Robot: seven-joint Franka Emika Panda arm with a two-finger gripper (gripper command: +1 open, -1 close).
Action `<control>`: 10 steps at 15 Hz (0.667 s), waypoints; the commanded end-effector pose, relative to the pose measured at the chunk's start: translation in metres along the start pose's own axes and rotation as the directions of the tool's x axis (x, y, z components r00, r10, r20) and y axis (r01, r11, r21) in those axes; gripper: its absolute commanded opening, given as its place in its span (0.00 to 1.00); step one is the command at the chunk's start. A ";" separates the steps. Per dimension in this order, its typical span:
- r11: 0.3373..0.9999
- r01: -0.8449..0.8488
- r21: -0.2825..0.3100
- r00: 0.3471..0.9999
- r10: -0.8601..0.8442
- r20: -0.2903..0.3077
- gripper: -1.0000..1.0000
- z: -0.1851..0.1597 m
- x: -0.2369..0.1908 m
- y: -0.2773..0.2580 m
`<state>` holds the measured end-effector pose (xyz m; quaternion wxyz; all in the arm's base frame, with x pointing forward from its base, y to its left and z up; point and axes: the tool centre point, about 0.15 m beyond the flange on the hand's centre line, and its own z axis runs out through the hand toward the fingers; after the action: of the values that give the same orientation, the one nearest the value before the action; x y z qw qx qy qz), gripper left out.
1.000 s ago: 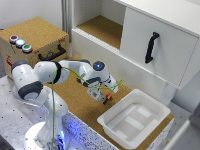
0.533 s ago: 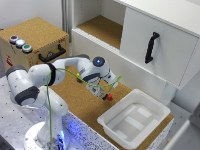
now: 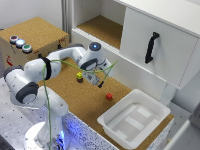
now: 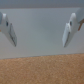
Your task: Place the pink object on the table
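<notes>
Listing by view, exterior first. Franka arm, white, reaching across the cork desk (image 3: 65, 87) with its tool (image 3: 101, 82) raised well above the surface near the white cabinet (image 3: 160, 47). Pink object (image 3: 109, 96): small reddish-pink cube, resting on the bare cork, apart from the tool and lying beside and below it, toward the white tray (image 3: 132, 120). Nothing shows between the fingers; judged from this, the cube is not held, and it still lies where it lay earlier. Small yellow block (image 3: 79, 76) with dark base: on the cork, on the exterior view's left of the tool, clear of the cube. Cork-topped box with coloured buttons (image 3: 35, 37): far side, untouched by the arm.

Wrist view. Two pale fingers (image 4: 8, 30), spread wide apart, with only a plain grey-white surface and a band of cork between and beneath them. The picture is soft, so fine detail is uncertain, but no cube appears in the gap. Pink object: not in this view, consistent with it lying off to one side of the tool.
</notes>
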<state>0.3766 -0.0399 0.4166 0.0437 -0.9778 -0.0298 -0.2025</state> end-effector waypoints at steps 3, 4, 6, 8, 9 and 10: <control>0.992 0.128 -0.010 0.991 -0.127 0.048 1.00 -0.029 -0.004 -0.110; 0.988 0.154 0.002 0.987 -0.154 0.050 1.00 -0.031 -0.005 -0.124; 0.975 0.222 0.026 0.974 -0.223 0.052 1.00 -0.038 -0.007 -0.157; 0.952 0.301 0.063 0.952 -0.304 0.043 1.00 -0.050 -0.007 -0.196; 0.924 0.371 0.093 0.926 -0.375 0.034 1.00 -0.061 -0.007 -0.220; 0.893 0.434 0.116 0.897 -0.440 0.033 1.00 -0.070 -0.008 -0.241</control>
<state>0.3473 0.1073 0.4535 0.0596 -0.9624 -0.1673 -0.2055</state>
